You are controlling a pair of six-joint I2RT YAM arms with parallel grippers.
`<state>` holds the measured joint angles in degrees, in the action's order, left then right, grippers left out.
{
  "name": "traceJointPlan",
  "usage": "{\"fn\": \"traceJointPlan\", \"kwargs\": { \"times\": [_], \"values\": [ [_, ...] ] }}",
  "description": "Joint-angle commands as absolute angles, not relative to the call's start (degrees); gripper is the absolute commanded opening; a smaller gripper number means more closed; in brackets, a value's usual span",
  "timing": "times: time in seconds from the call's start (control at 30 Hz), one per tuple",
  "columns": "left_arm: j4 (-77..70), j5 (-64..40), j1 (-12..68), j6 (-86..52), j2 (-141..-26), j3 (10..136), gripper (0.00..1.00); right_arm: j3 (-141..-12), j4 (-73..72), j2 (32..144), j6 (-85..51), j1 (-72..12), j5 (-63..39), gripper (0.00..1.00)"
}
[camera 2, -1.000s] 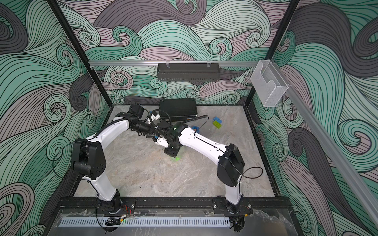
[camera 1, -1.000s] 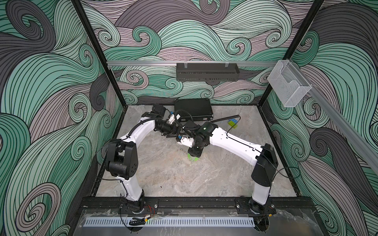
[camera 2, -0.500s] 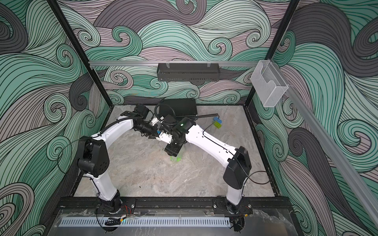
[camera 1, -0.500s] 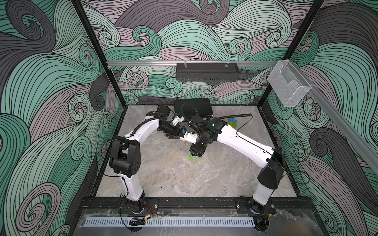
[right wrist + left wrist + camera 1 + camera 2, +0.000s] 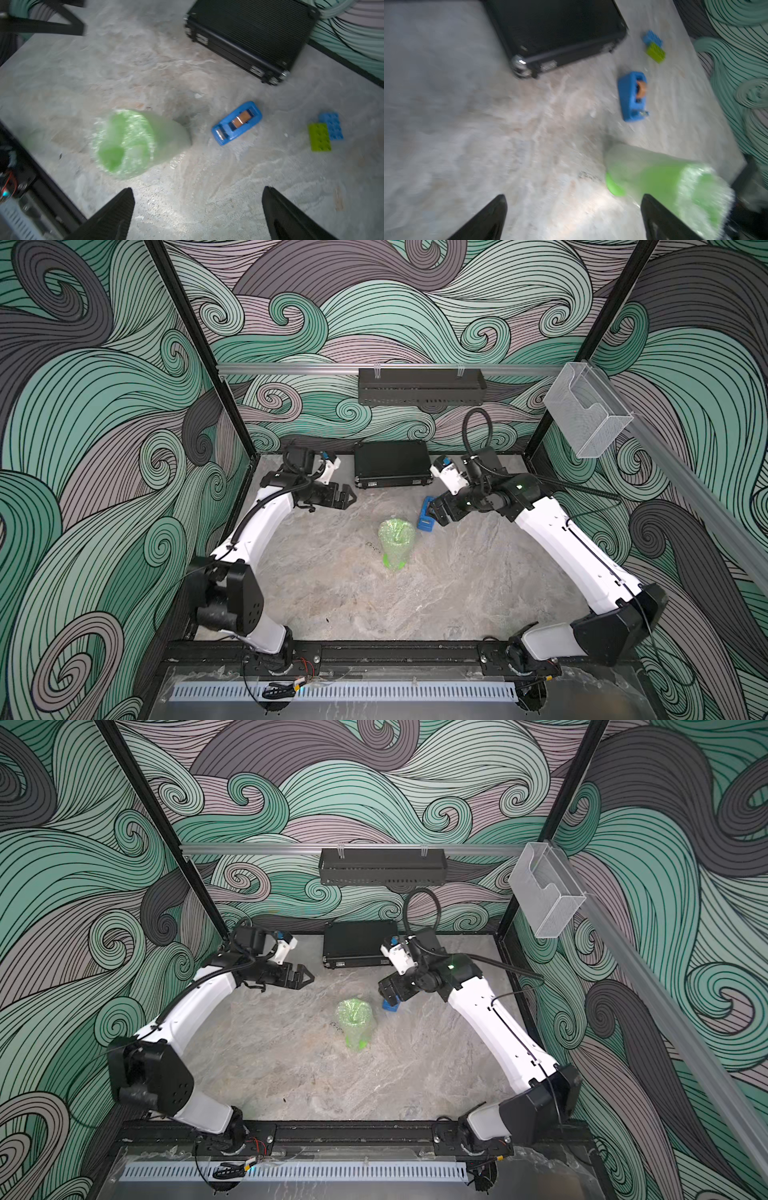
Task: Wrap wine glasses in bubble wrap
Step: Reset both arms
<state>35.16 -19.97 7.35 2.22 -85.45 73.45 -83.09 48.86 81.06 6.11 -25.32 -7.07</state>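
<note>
A lime-green wine glass (image 5: 396,543) stands upright mid-table with bubble wrap (image 5: 174,135) wound around it; its green foot pokes out below. No gripper touches it. My left gripper (image 5: 349,498) hovers to its back left, open and empty. In the left wrist view the wrapped wine glass (image 5: 664,180) sits beside one fingertip of the left gripper (image 5: 574,199), not between the jaws. My right gripper (image 5: 434,514) hovers to the back right, over the tape dispenser, open and empty. In the right wrist view the wine glass (image 5: 133,145) lies ahead of the right gripper (image 5: 198,191).
A blue tape dispenser (image 5: 236,123) lies just right of the glass. A black case (image 5: 391,464) sits against the back wall. A lime toy brick (image 5: 319,137) and a blue brick (image 5: 331,125) lie at the back right. A clear holder (image 5: 586,414) hangs on the right rail.
Both grippers were close together over the glass; they have drawn back, left arm leftward, right arm rightward. The right gripper has opened. The wrapped glass is left standing alone.
</note>
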Motion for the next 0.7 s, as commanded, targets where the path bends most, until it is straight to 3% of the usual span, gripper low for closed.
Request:
{"fn": "traceJointPlan", "kwargs": {
  "times": [0.0,0.23,0.4,0.67],
  "values": [
    [14.6,-6.6,3.6,5.8,-83.3,61.6,0.99,-74.6,35.1,79.0,-2.4,-18.0,-2.8,1.0],
    [-5.9,-4.0,0.8,7.3,-84.0,46.4,0.99,-54.1,10.4,74.0,-7.4,-5.1,-0.1,0.99],
    [-10.0,-1.1,0.6,4.6,-85.7,43.9,0.99,-38.5,-11.5,71.9,-1.4,-3.7,3.0,1.0],
    [-30.4,2.3,-0.3,2.8,-85.2,30.8,0.99,-27.9,-29.8,76.0,0.0,-2.6,4.7,0.99]
  ]
}}
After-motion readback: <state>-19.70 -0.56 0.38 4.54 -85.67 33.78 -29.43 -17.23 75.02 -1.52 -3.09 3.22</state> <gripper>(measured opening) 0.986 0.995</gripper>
